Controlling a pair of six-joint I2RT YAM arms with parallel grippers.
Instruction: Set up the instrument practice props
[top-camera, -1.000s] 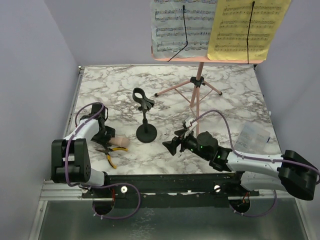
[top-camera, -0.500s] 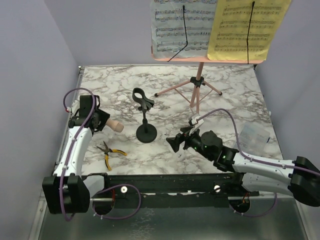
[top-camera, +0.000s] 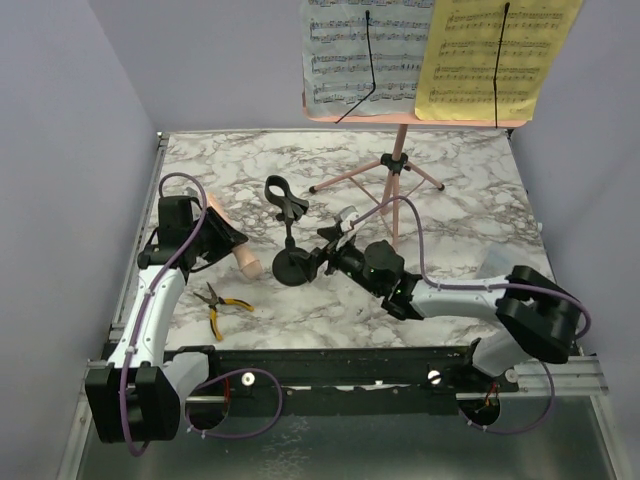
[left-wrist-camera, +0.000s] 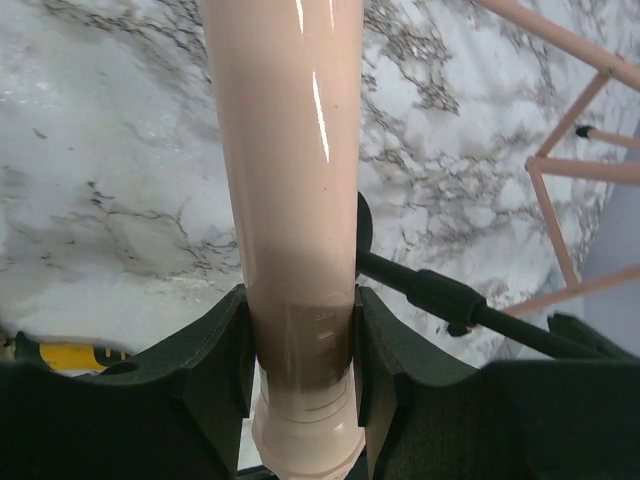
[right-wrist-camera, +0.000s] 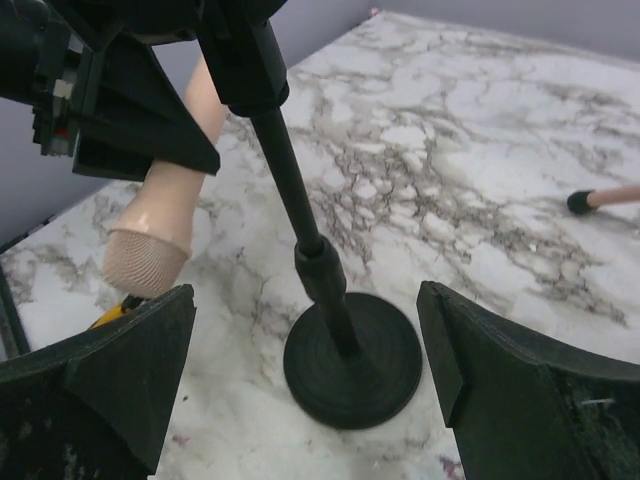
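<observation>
Right, the marble bench (top-camera: 460, 170) fills the top view, and at its far edge stands the pink music-stand desk (top-camera: 350, 119) on its pink tripod pole (top-camera: 393, 190), legs splayed on the marble. Two pages sit side by side on that desk, the white sheet-music page (top-camera: 345, 50) on the left and the yellow sheet-music page (top-camera: 460, 60) on the right, each pinned by a thin black wire arm.

Nearer the middle, the right end effector (right-wrist-camera: 305, 300) reaches in low with its fingers spread wide, one on either side of the black mic stand (top-camera: 290, 240) and touching nothing. That stand is upright on its round base, its clip empty at the top.

Over on the left, the left end effector (left-wrist-camera: 303, 365) pinches the beige toy microphone (top-camera: 240, 258) around its handle. The mesh head is tilted down, just beside the stand's base. Below it on the bench lie the yellow-handled pliers (top-camera: 222, 305).
</observation>
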